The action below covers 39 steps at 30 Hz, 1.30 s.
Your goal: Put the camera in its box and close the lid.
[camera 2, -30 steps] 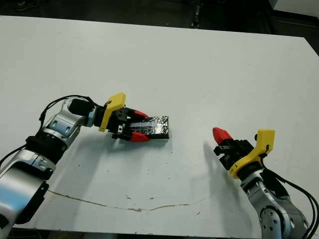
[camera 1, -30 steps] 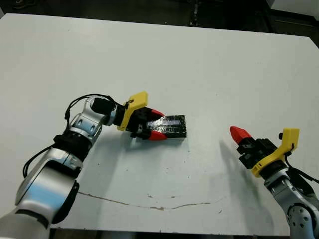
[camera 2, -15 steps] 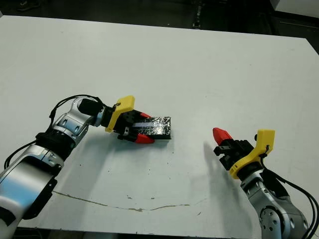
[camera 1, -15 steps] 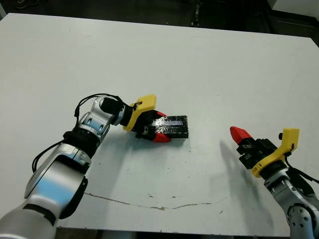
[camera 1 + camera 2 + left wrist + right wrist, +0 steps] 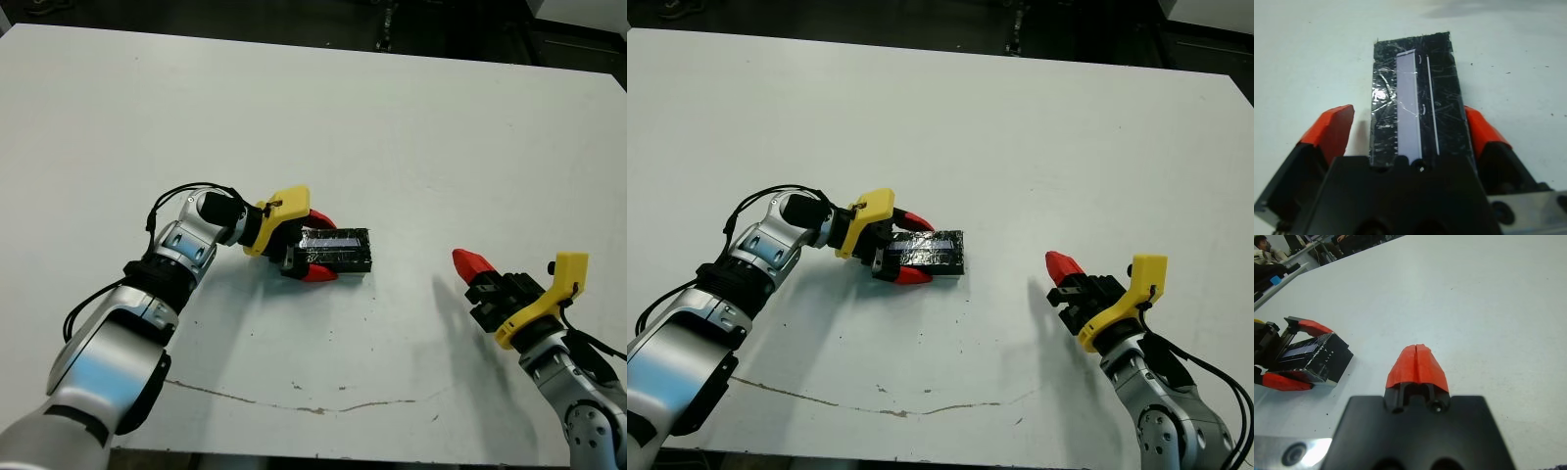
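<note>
Now the left gripper (image 5: 315,247) straddles the lid (image 5: 338,250), fingers apart; right gripper (image 5: 470,262) pinched together.

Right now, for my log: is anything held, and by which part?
Nothing. The left gripper stands open astride the box's end; the right gripper is shut and empty.

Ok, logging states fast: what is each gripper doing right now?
Left gripper: open, fingers straddling the lid.
Right gripper: shut, holding nothing.
</note>
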Motion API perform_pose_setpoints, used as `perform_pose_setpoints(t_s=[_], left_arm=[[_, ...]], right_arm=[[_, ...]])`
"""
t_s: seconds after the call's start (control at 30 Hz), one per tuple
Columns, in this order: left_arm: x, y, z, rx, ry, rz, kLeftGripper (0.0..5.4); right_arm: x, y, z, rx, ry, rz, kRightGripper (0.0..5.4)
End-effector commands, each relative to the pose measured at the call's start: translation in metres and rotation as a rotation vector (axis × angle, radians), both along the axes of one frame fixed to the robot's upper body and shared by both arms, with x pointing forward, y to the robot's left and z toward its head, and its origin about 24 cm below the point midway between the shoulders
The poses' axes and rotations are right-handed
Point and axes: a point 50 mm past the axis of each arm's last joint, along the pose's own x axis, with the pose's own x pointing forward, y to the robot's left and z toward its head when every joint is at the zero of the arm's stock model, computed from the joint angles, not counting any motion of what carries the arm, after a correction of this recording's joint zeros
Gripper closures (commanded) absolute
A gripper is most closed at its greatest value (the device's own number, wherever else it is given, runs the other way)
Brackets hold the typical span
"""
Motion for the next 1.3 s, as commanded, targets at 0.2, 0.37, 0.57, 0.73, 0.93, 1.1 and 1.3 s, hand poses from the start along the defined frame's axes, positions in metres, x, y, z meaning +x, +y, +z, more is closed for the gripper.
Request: perform_pose_setpoints(t_s=[0.2, 0.37, 0.57, 0.73, 0.93, 1.1, 1.3], left_arm=[[-0.009, -0.009, -0.023, 0.034, 0.039, -0.006, 0.01], [-0.009, -0.008, -0.023, 0.032, 0.041, -0.004, 0.01], [-0.011, -0.004, -0.018, 0.007, 0.032, -0.014, 0.01], [-0.013, 0.004, -0.012, 0.023, 0.024, -0.031, 0.01], [-0.017, 0.022, -0.007, 0.044, 0.016, -0.026, 0.01], [-0.019, 0.046, -0.007, 0.047, 0.05, 0.051, 0.01], [-0.023, 0.079, -0.012, 0.028, 0.072, 0.151, 0.01]], right_arm=[[-0.001, -0.003, -0.001, -0.004, 0.014, -0.004, 5.4], [-0.001, -0.003, -0.001, -0.001, 0.016, -0.007, 5.4], [-0.001, -0.003, -0.001, -0.018, 0.01, -0.013, 5.4], [-0.002, -0.003, -0.001, -0.024, 0.008, -0.015, 5.4], [-0.002, -0.003, -0.002, -0.018, 0.007, -0.009, 5.4], [-0.002, -0.004, -0.001, -0.014, 0.009, -0.006, 5.4], [-0.002, -0.004, -0.001, -0.008, 0.01, -0.007, 5.4]])
